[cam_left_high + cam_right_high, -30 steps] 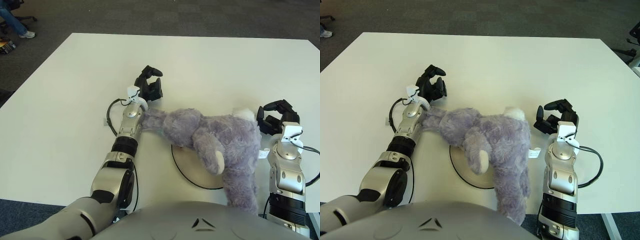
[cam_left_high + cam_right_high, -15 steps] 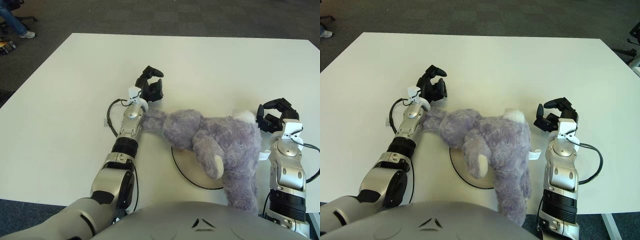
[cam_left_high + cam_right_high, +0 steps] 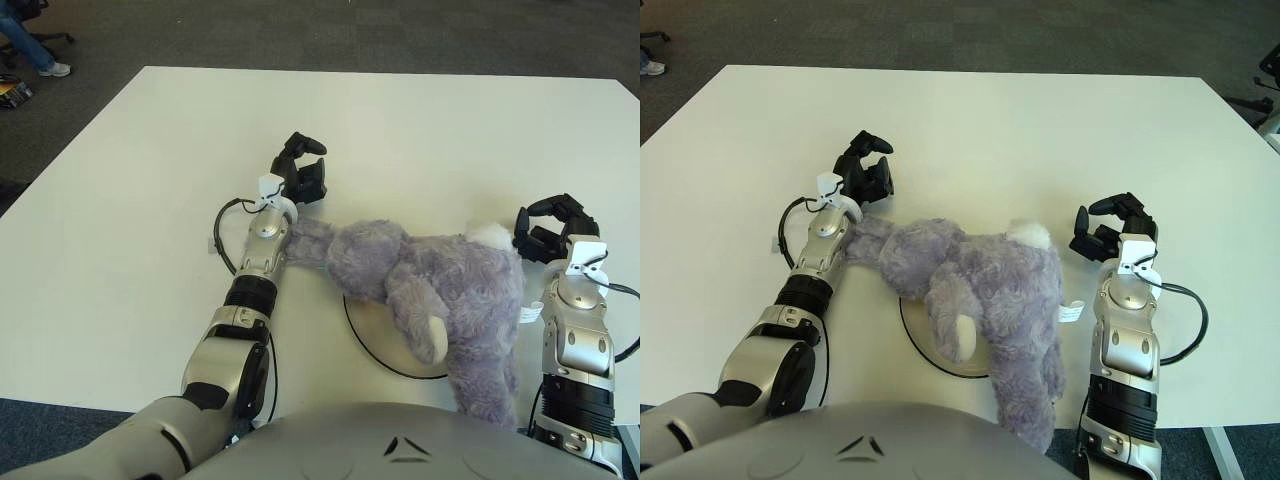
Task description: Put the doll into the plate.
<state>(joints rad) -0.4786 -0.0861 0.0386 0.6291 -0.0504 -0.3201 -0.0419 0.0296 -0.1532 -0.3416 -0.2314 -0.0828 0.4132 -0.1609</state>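
**Plush doll lying across the plate, both robot hands clear of it**

Reading from the left, we find the left robot hand (image 3: 300,172) on the white table (image 3: 130,200), beyond the doll's outstretched limb. Its fingers are loosely curled and hold nothing; the limb lies against the wrist rather than within the fingers. Over the last second this hand has barely shifted.

At the centre, the grey plush doll (image 3: 440,295) sprawls over the round plate (image 3: 375,345), of which only the near-left rim shows. We note that the doll lies essentially where it was a second ago, covering about as much of the plate. We judge the placement essentially made, though one leg trails off towards the table's near edge.

At the right, the right robot hand (image 3: 548,228) shows just beside the doll's white-tufted end. It has stayed essentially in place, its fingers relaxed and empty.
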